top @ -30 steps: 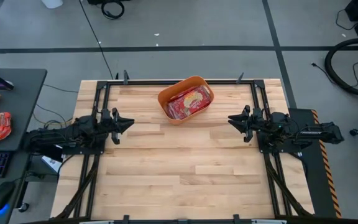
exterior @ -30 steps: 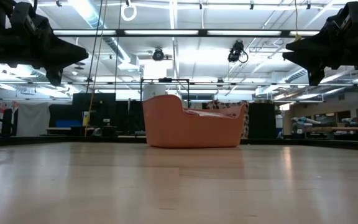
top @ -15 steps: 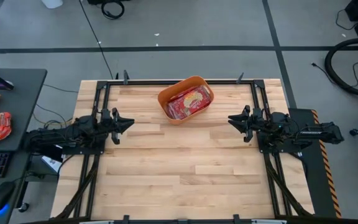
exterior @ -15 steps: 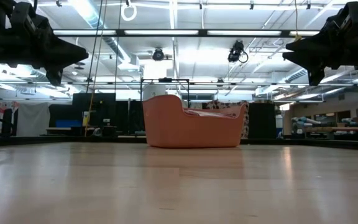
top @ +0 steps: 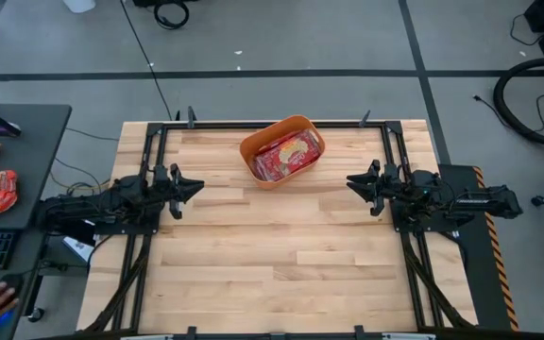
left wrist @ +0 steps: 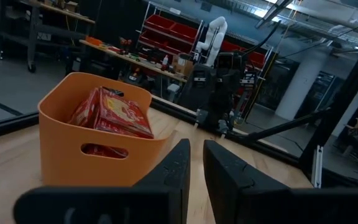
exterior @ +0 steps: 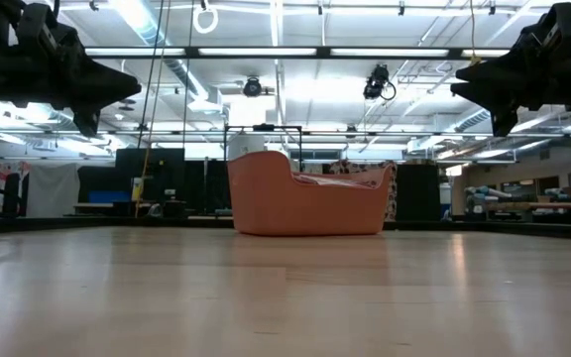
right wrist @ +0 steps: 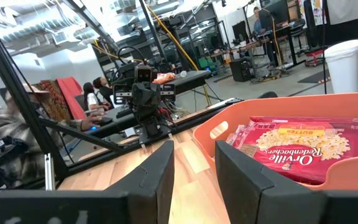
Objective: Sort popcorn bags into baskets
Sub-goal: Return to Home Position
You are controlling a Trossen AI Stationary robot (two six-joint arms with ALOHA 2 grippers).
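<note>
High view, worktop (top: 272, 274): no loose packet lies on the near boards; sorting looks finished to me.
Left arm (top: 111, 203): tucked at the left edge, held above the boards, pointing inward; a rest pose, clear of the tub.
Left jaws: a narrow slit apart, holding nothing.
Right arm (top: 442, 200): mirrored at the right edge, same rest pose.
Right jaws: apart, empty.
Orange tub (top: 258, 168): far centre, set askew, well apart from both arms.
Popcorn bags (top: 289, 154): red packets piled inside the tub, where the task wants them.
</note>
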